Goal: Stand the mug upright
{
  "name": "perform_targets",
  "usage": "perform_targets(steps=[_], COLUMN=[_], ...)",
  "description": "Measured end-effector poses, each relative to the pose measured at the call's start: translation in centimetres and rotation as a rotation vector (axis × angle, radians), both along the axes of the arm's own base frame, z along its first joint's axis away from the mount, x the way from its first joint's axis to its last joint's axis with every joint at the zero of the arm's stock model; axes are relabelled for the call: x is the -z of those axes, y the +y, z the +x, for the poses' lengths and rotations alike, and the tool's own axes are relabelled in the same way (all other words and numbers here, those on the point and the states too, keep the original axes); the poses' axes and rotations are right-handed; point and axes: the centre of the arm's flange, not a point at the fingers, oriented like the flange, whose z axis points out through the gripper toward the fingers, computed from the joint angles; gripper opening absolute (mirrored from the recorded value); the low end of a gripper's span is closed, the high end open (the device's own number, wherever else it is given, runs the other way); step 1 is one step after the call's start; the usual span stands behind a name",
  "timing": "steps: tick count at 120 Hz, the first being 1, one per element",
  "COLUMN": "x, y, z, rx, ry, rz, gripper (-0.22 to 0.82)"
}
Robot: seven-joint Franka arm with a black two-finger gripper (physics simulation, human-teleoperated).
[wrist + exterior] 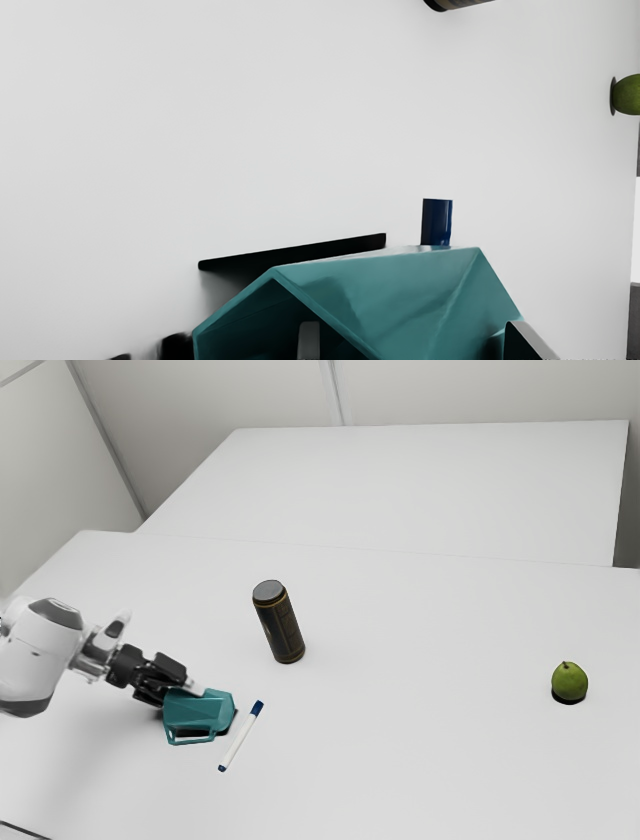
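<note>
Gripper (176, 691) seen with fingers apart at tipped mug (200, 712)

The gripper's fingers are held apart, with part of the mug's wall between them. In the wrist view one finger (308, 340) is seen inside the mug's open mouth, while the other (525, 340) is placed outside, close against the teal body. Whether the mug is touched by the inner one cannot be told.

The mug is laid on its side on the worktop (400, 760), below the gripper. Its mouth is turned toward the arm, its base toward the exterior view's right, and its handle (192, 737) is pointed toward the exterior camera.

Just beside the mug, on the exterior view's right, a white marker (238, 742) is laid flat; its blue cap (436, 222) is seen past the mug's edge in the wrist view. Farther back, a dark cylindrical container (279, 625) with a grey top is stood on the worktop. Well apart from these, toward the exterior view's right, a green pear (570, 681) is set with its stem up.
</note>
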Motion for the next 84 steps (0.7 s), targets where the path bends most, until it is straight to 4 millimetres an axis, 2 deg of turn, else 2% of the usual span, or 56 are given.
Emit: perform_targets(steps=[16,36,42,53,59,73,84], x=[0.1,0.0,-0.2,-1.2,-2.0,-4.0,-5.2], y=[-1.1,-1.4,-1.6,-2.7,-3.3,-1.0,-0.6], z=[0.3,0.5,0.7,1.3,1.5,0.8,0.6], rx=[0.025,0.035,0.042,0.073,0.092,0.065,0.077], ry=[-0.003,-0.009,-0.016,-0.041,-0.063,-0.111,-0.133], rz=[-0.001,0.010,0.014,0.011,0.006,0.009,0.017], gripper=[0.24,0.03,-0.01,-0.02,-0.07,-0.13,-0.14])
